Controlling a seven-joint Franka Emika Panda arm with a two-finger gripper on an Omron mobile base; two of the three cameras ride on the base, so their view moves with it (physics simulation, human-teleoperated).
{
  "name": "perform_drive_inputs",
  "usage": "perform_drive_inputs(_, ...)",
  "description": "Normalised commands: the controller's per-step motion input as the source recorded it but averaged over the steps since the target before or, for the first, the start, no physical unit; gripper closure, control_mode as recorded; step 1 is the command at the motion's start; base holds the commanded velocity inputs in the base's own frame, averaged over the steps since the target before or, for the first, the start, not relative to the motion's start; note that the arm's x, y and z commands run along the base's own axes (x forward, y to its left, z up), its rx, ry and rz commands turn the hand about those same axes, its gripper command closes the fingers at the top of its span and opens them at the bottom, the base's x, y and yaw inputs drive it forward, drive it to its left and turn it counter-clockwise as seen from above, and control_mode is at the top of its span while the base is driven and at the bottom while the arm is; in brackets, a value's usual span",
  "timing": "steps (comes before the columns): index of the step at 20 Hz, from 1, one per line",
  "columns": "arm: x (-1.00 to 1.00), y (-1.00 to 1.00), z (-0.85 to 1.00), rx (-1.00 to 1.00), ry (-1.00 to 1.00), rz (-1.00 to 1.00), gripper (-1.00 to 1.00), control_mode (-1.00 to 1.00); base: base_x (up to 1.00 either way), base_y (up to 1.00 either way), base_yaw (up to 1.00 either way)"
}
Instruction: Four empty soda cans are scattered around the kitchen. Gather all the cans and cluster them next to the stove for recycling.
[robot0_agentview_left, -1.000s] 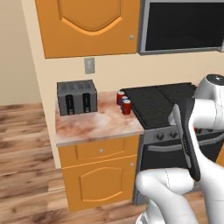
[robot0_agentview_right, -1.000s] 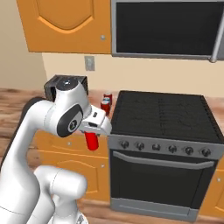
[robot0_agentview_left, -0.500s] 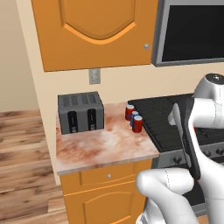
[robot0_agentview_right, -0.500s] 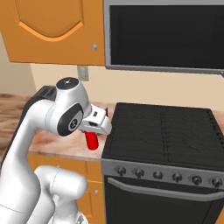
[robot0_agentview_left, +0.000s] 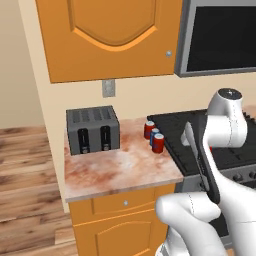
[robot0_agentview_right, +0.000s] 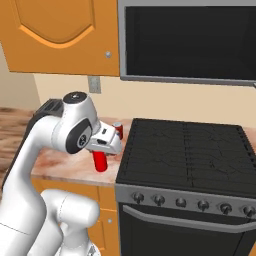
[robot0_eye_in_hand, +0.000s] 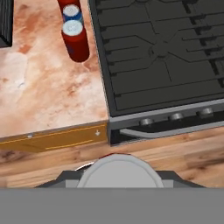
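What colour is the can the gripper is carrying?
Red, with a silver top: the held can shows best in the right base view, below the gripper.

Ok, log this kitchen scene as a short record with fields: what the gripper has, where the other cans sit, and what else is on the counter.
gripper: gripper shut on a red can, carried in the air over the floor in front of the counter
cans on counter: three cans, two red and one blue, clustered upright by the stove's left edge
stove: black stove, cooktop bare
counter: marbled counter
toaster: grey toaster at the back left of the counter, apart from the cans
step left: held can not yet set down
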Motion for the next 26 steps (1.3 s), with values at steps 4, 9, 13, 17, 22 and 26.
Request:
perform_drive_inputs(4, 0.35, 0.31, -0.28, 0.00, 0.01, 0.00, 1.00, -1.00, 0.00, 0.00, 0.00)
perform_drive_inputs(9, 0.36, 0.14, -0.19, 0.00, 0.00, 0.01, 1.00, -1.00, 0.00, 0.00, 0.00)
perform_drive_inputs(13, 0.43, 0.05, -0.27, 0.00, 0.00, 0.00, 1.00, -1.00, 0.00, 0.00, 0.00)
perform_drive_inputs(17, 0.48, 0.03, -0.30, 0.00, 0.00, 0.01, 1.00, -1.00, 0.00, 0.00, 0.00)
perform_drive_inputs(22, 0.47, 0.09, -0.29, 0.00, 0.00, 0.01, 1.00, -1.00, 0.00, 0.00, 0.00)
perform_drive_inputs(26, 0.46, 0.09, -0.33, 0.00, 0.01, 0.01, 1.00, -1.00, 0.00, 0.00, 0.00)
